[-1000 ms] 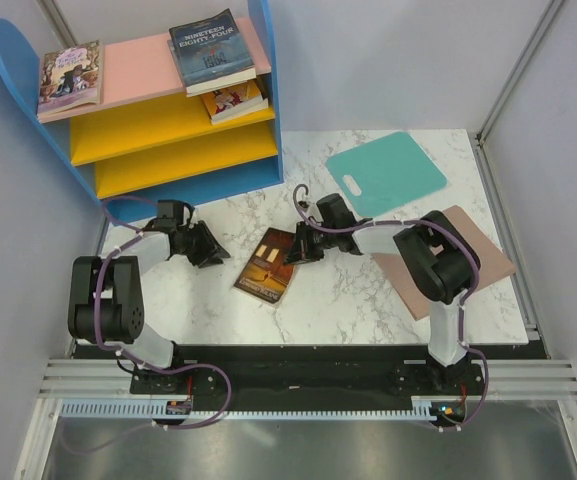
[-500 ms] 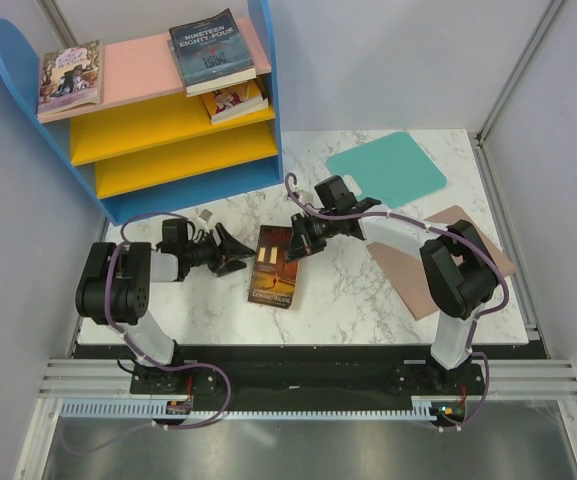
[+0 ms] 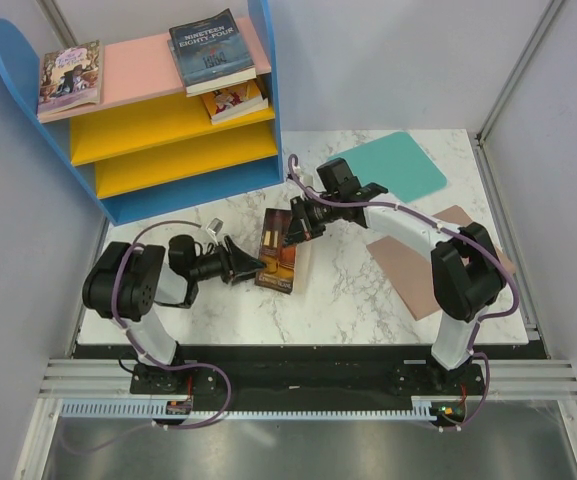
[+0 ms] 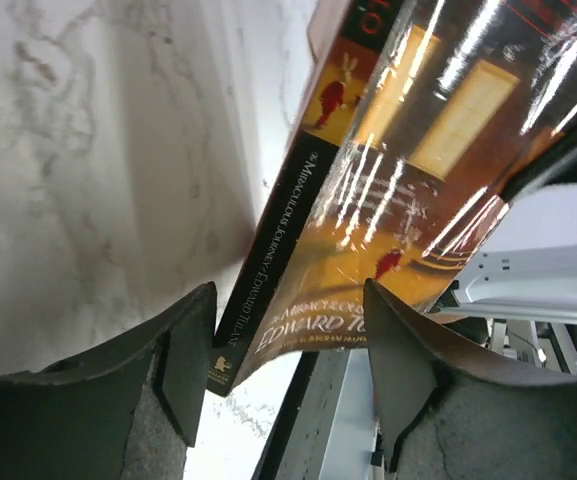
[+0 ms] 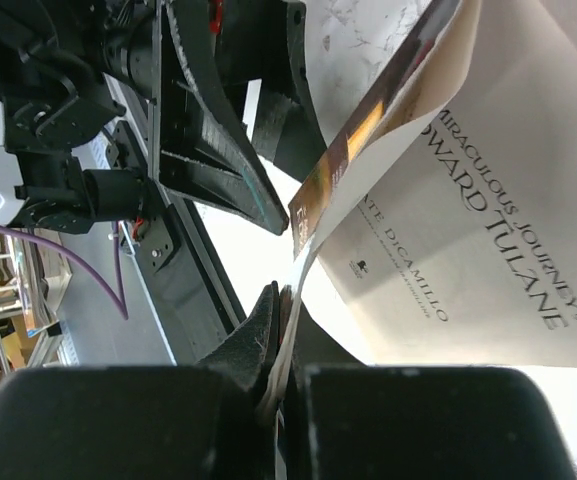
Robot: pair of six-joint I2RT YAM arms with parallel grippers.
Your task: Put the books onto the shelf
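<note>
The jaws of the right arm are pressed shut on the thin edge of the front cover of a glossy brown-orange paperback. In the right wrist view the dark fingers pinch that cover alone, and it peels away from the white title page beneath it. The jaws of the left arm stand apart and hold nothing. In the left wrist view the two black fingers sit on either side of the lower end of the book's dark spine. Whether either finger touches the book cannot be told.

The paperback rests on the white marbled surface, just in front of the right end of the large tiered shelf with blue sides, tipped up with its cover raised toward the shelf. The left arm's jaws lie low over the surface, in front of the shelf's right end.

On the shelf's pink top board, a purple-yellow paperback lies at the rounded left end and a navy "Nineteen Eighty-Four" paperback at the right end. A dark red paperback sits on the yellow board just below. To the right of the shelf lies a teal mat with a handle hole, and further out a flat pinkish-brown mat.
</note>
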